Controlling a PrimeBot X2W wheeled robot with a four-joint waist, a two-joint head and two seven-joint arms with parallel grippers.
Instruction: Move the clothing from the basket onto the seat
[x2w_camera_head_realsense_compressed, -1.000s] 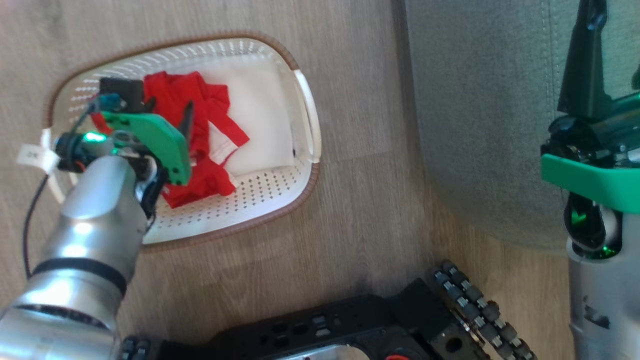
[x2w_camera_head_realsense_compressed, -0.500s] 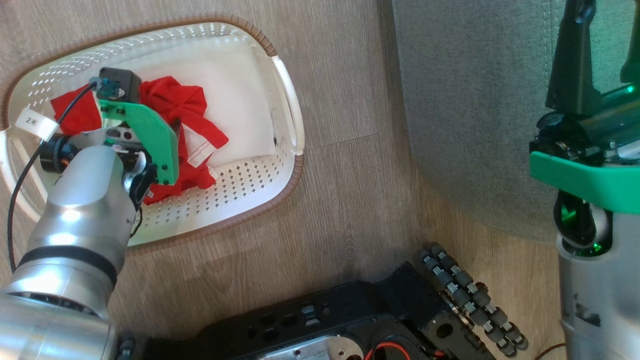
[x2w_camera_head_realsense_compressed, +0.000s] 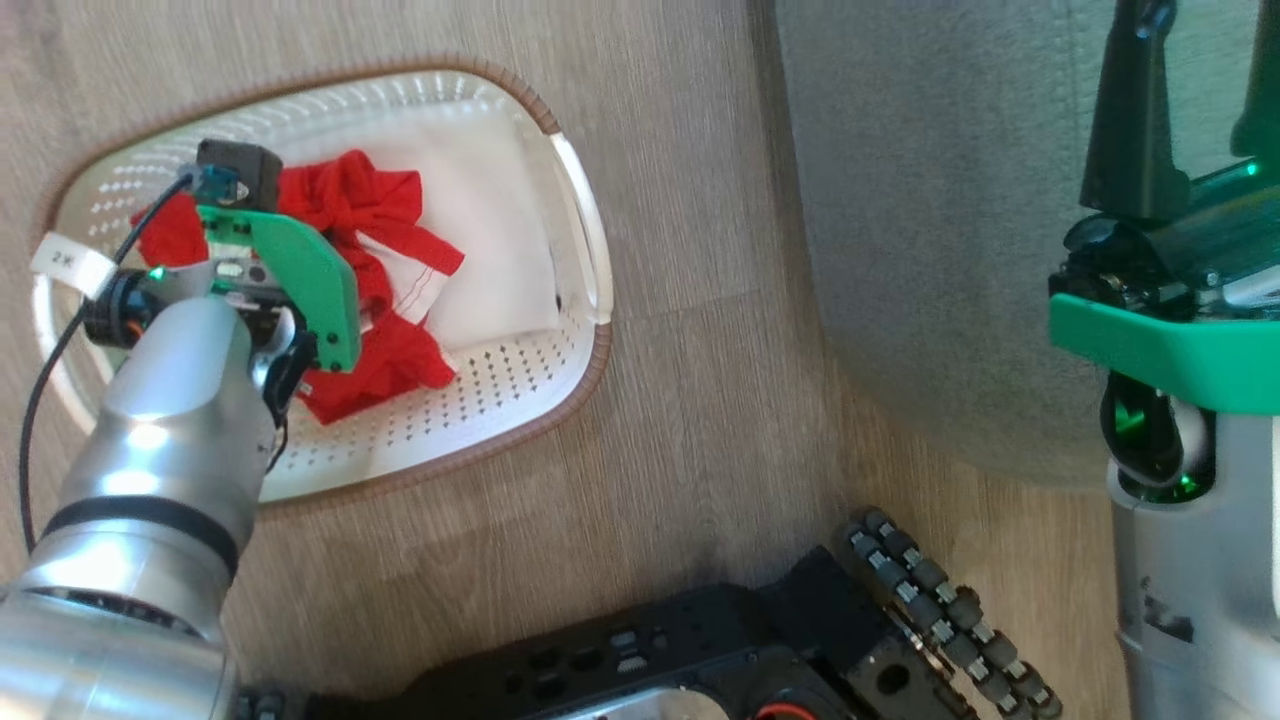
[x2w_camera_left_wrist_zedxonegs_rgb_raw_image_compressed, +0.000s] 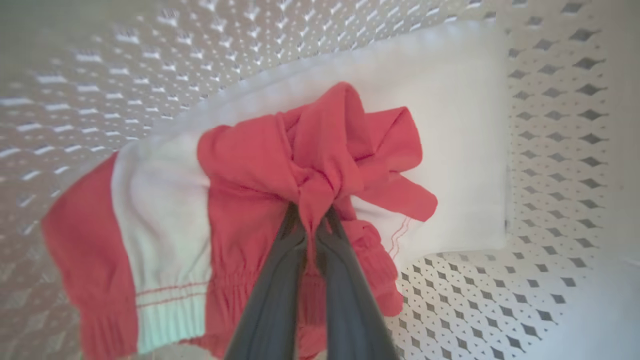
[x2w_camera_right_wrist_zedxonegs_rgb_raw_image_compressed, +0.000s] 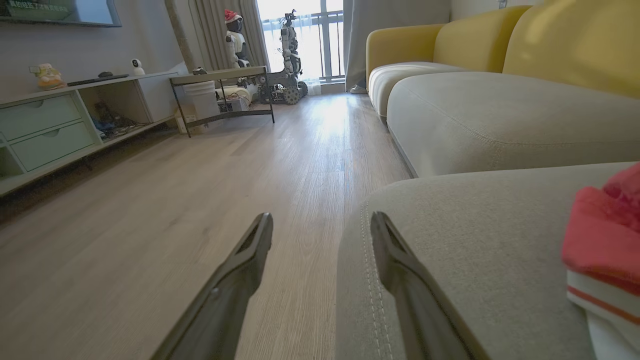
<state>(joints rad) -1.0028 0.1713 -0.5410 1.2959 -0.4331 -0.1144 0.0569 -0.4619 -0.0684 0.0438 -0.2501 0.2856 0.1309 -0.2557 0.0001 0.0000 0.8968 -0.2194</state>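
L end effector (x2w_camera_left_wrist_zedxonegs_rgb_raw_image_compressed: 310, 220) is down inside the basket (x2w_camera_head_realsense_compressed: 575, 340). Its two dark fingers (x2w_camera_left_wrist_zedxonegs_rgb_raw_image_compressed: 272, 300) are pinched tight on a bunched-up fold of the red clothing (x2w_camera_left_wrist_zedxonegs_rgb_raw_image_compressed: 320, 145). The cloth pokes up between the finger tips & is pulled into a knot-like bump there. The rest lies spread on the basket btm: a red part, a wide white band w/ thin red lines, & a stretchy gathered edge. It lies on a flat white cloth (x2w_camera_head_realsense_compressed: 500, 230) that covers the basket btm.

The basket sits on the wood floor (x2w_camera_head_realsense_compressed: 700, 400), on the robot's left. It has little holes in its sides, a brown rim & a white handle (x2w_camera_head_realsense_compressed: 585, 230) on the side nearest the seat.

The seat (x2w_camera_head_realsense_compressed: 920, 250) is the big grey-green cushion on the right. It's apart from the basket, w/ a strip of floor between.

R end effector (x2w_camera_right_wrist_zedxonegs_rgb_raw_image_compressed: 322, 225) is wide open & holds nothing. It's up by the seat's edge: in the R wrist view one finger looks over the floor, the other over the cushion near the sewn seam. A 2nd red piece (x2w_camera_right_wrist_zedxonegs_rgb_raw_image_compressed: 605, 235) w/ white trim lies on the seat, at that view's right edge.

The robot's black base (x2w_camera_head_realsense_compressed: 700, 650) shows at the btm of the head view.
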